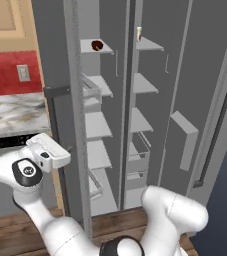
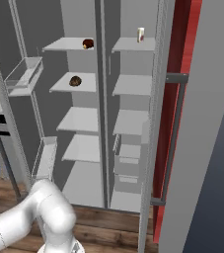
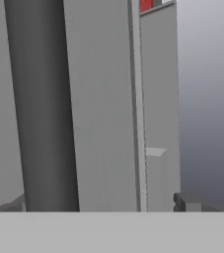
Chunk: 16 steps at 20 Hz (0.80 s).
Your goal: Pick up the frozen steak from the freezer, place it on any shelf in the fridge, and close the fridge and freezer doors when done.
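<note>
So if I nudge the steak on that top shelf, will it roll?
Probably not: the steak looks flattish, so it should slide rather than roll. Frozen, it is likely stiff, and may be slippery on the smooth shelf.

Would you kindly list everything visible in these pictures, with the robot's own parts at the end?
frozen steak: one, dark red-brown with a pale rim, on the top shelf of the fridge
brown ball: one, brown, on the second fridge shelf
small bottle: one, pale, on the top freezer shelf
fridge shelves: four, pale grey, in the wider left compartment
freezer shelves: three, pale grey, above the drawer baskets
fridge door: one, grey, open at left
freezer door: one, grey, open at right
counter: one, marbled, left of the fridge
floor: wooden, brown
arm: one, white with dark joints, low beside the fridge door
</note>
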Available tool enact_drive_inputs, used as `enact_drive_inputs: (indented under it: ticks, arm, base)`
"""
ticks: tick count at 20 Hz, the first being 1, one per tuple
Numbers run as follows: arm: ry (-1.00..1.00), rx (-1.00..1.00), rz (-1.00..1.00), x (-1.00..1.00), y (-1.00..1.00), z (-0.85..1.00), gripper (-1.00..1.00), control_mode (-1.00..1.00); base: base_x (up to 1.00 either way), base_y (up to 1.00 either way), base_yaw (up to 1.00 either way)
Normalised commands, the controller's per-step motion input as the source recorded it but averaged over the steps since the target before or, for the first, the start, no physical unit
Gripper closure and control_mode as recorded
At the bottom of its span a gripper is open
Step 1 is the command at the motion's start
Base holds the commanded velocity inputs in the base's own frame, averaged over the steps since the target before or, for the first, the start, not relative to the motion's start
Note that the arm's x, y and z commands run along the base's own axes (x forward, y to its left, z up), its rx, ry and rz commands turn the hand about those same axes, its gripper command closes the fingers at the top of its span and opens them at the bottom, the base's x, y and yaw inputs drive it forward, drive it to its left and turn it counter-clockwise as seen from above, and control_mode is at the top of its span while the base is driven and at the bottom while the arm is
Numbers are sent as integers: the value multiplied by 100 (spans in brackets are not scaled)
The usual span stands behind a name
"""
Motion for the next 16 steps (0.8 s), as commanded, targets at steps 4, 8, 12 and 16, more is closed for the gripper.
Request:
enact_drive_inputs:
  ticks: [4, 8, 12, 16]
  arm:
    - [0, 3, 0, 2, -85, 6, -100, -100]
    - [0, 4, 0, 4, -95, 11, -100, -100]
    - [0, 4, 0, 0, -94, 13, -100, -100]
    - [0, 3, 4, 9, -77, 18, -100, -100]
  base:
    - [0, 0, 0]
    - [0, 0, 0]
    - [0, 0, 0]
    - [0, 0, 0]
